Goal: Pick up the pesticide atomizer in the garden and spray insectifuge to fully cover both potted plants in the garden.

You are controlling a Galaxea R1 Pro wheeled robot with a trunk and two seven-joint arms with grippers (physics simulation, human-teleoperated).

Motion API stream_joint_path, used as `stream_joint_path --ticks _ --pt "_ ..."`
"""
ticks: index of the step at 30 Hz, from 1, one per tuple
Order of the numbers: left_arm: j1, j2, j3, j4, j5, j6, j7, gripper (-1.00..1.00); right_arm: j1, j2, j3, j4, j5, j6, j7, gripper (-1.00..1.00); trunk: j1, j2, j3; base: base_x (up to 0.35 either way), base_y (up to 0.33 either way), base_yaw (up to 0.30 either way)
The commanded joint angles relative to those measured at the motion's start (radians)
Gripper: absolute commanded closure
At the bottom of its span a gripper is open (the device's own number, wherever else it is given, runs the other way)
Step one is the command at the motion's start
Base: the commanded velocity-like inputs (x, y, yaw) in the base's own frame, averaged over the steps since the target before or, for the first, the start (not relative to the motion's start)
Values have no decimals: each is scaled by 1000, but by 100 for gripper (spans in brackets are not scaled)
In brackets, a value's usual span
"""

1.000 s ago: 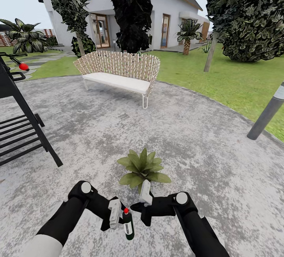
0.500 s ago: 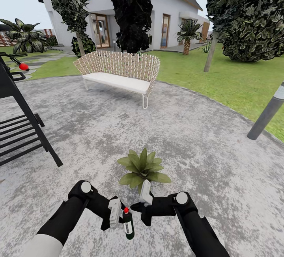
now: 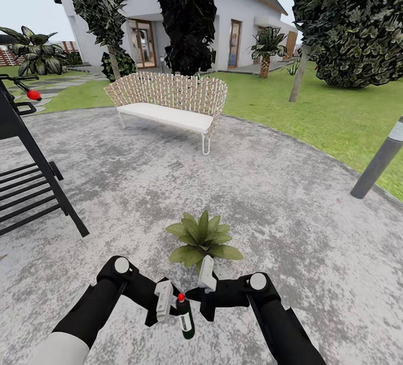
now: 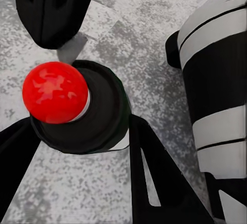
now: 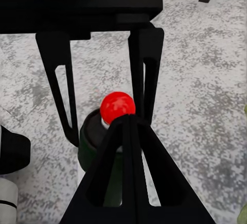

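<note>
Left tool (image 3: pixel 168 304) grips the pesticide atomizer (image 3: pixel 185 318), upright with red cap up, slightly tilted

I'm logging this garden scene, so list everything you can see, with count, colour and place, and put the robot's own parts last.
Pesticide atomizer: one, dark with red cap, between the grippers.
Potted plant: one, green, on the patio ahead of the arms.
Patio: one, grey stone, underfoot.
Bench: one, woven beige, white seat, far patio edge.
Black rack: one, left edge.
Post: one, grey, right edge.
Lawn: green, behind.
House: one, white, background.
Left gripper: black and white, shut on the atomizer.
Right gripper: black and white, beside it.
</note>
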Motion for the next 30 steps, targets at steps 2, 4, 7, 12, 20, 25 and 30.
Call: stream_joint_path --ticks 2,4,7,12,20,25,30 --pt "0 1 -2 -1 1 7 -3 100 0 0 0 -2 2 11 5 100 0 0 -1 0 0 0" --pt "0 2 -2 -1 2 7 -3 100 0 0 0 -1 2 11 5 100 0 0 -1 0 0 0" --pt "0 2 -2 -1 4 7 -3 100 0 0 -1 -1 2 11 5 100 0 0 -1 0 0 0" --pt "-1 2 -1 0 3 7 1 100 0 0 -2 -1 2 11 5 100 0 0 -1 0 0 0" --pt "-1 3 -1 0 3 7 0 100 0 0 -2 -1 2 11 5 100 0 0 -1 0 0 0" --pt "-1 2 0 0 4 7 0 100 0 0 -2 -1 2 11 5 100 0 0 -1 0 0 0" --pt "-1 1 1 0 7 7 -1 100 0 0 -2 -1 2 11 5 100 0 0 -1 0 0 0"
